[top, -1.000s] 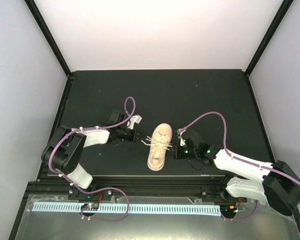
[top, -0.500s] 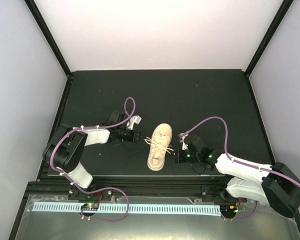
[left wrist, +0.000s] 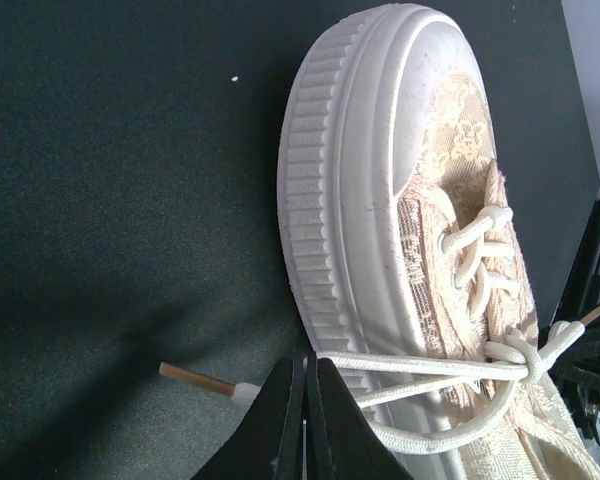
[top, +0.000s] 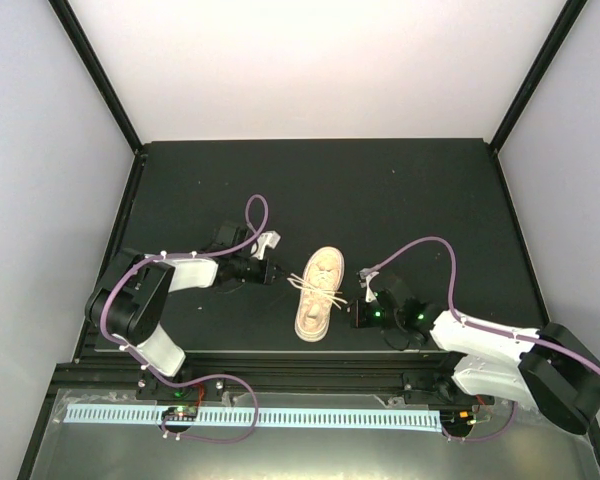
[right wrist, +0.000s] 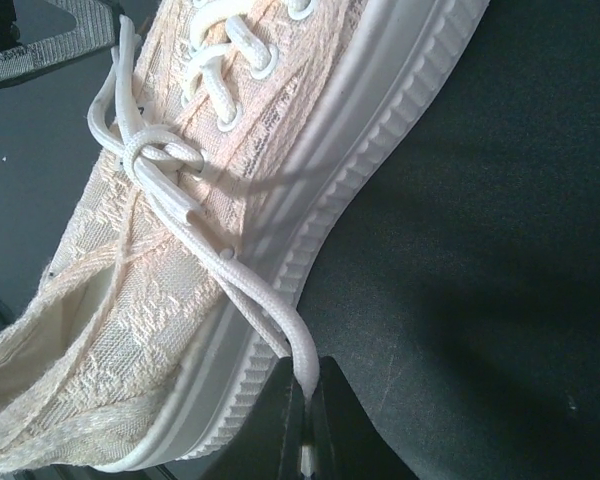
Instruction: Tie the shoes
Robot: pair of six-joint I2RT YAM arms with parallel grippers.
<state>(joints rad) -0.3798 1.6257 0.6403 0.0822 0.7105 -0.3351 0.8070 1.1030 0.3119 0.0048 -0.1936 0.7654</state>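
Right pincer [top: 357, 313] has slid back toward the near edge while left pincer [top: 272, 270] barely moved, so the laces [top: 302, 283] look tauter. I'd guess the knot [right wrist: 155, 155] is cinching. Sneaker [top: 318, 295] sits on the surface [top: 380, 190] between them. Only the wrist views show both pincers clamped on the laces.

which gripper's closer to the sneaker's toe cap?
Left. Left gripper holds a lace beside the sneaker, just behind the toe cap; right gripper holds the other lace opposite, back toward the heel.
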